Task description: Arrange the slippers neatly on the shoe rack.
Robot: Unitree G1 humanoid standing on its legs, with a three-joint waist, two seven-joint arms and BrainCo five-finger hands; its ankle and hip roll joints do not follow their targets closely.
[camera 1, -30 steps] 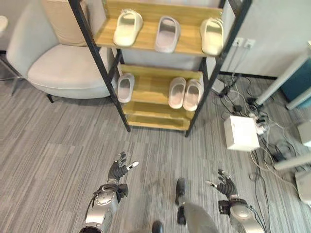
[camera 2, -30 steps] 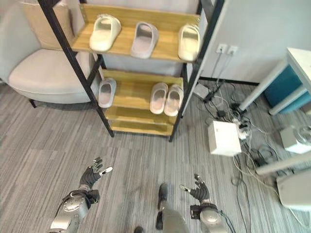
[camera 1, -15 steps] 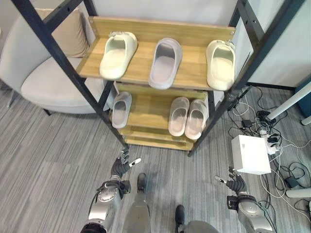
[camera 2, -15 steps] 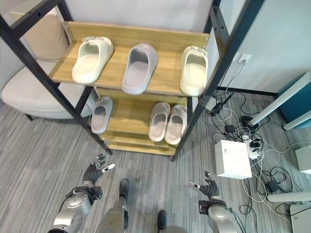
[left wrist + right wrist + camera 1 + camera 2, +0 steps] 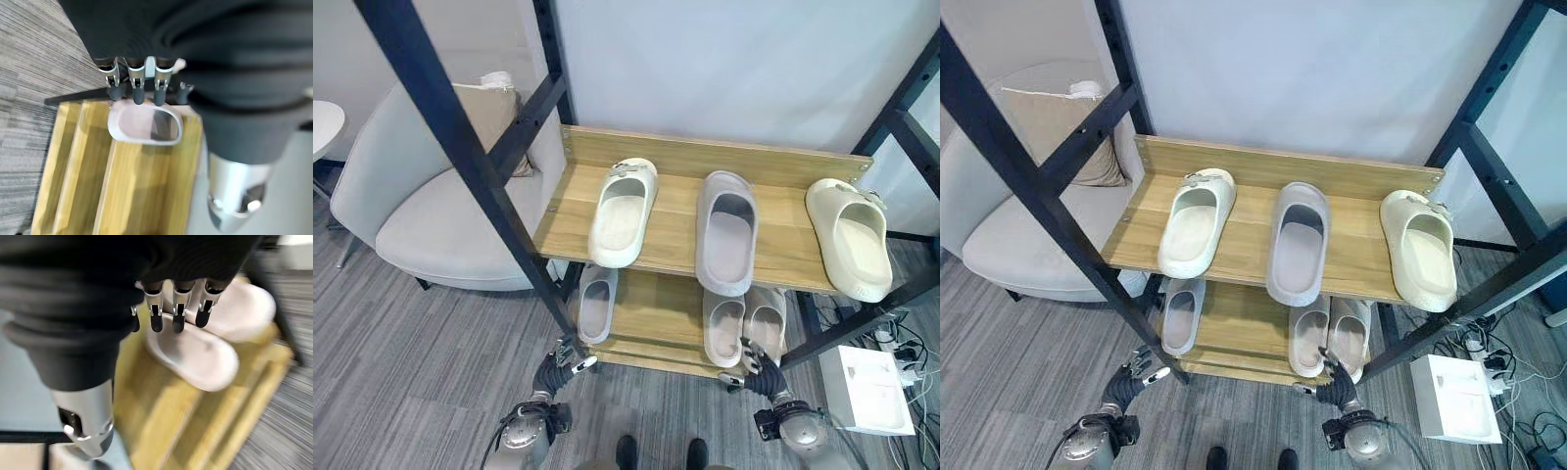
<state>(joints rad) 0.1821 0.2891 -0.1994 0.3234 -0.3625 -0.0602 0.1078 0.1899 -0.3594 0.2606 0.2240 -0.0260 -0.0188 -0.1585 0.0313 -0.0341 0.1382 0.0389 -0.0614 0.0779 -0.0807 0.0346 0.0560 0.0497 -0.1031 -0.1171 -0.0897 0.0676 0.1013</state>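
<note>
The shoe rack (image 5: 671, 259) has a black frame and wooden shelves. On its upper shelf lie a cream slipper (image 5: 622, 213), a grey slipper (image 5: 726, 230) and another cream slipper (image 5: 850, 238), spaced apart. The lower shelf holds a single grey slipper (image 5: 595, 302) at the left and a pale pair (image 5: 724, 328) side by side at the right. My left hand (image 5: 558, 367) is low before the single slipper (image 5: 144, 126), fingers straight, holding nothing. My right hand (image 5: 756, 360) is open just before the pair (image 5: 195, 355), also holding nothing.
A light armchair (image 5: 431, 215) with a beige cushion (image 5: 494, 108) stands left of the rack. A white box (image 5: 871, 390) and loose cables lie on the floor at the right. A white round table's edge (image 5: 323, 122) shows far left.
The camera has come much closer to the rack, so the shelves now loom larger. Both hands stay open and now sit right at the front of the lower shelf.
</note>
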